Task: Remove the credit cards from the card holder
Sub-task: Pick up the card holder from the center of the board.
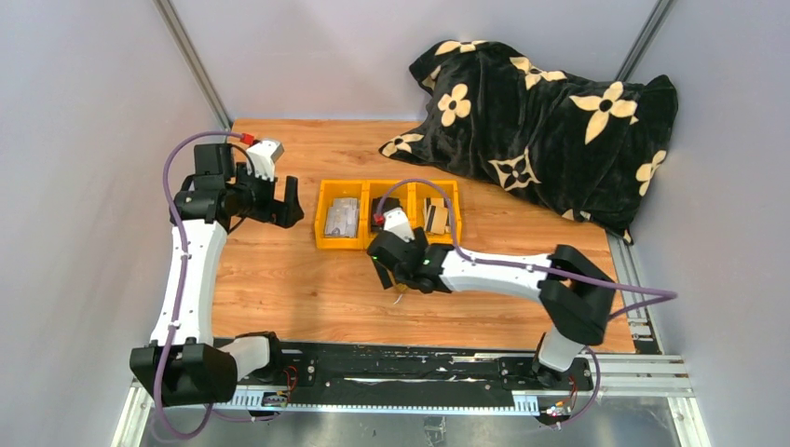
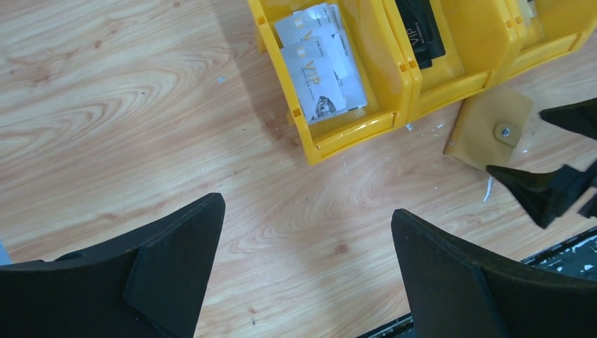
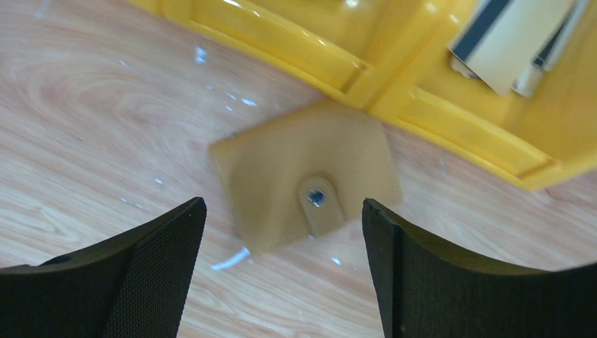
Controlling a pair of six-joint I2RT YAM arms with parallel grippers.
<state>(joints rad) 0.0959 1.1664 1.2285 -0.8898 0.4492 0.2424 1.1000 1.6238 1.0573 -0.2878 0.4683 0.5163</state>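
Observation:
The card holder, mustard-yellow and folded shut with its snap tab showing, lies flat on the wood just in front of the yellow tray. My right gripper hovers open over it, one finger on each side, touching nothing. The left wrist view also shows the card holder; from above the right gripper hides it. Pale credit cards lie in the tray's left compartment, and striped cards in its right one. My left gripper is open and empty over bare wood, left of the tray.
The three-compartment yellow tray sits mid-table; a black card marked VIP lies in its middle compartment. A black blanket with beige flowers is heaped at the back right. Grey walls stand close on both sides.

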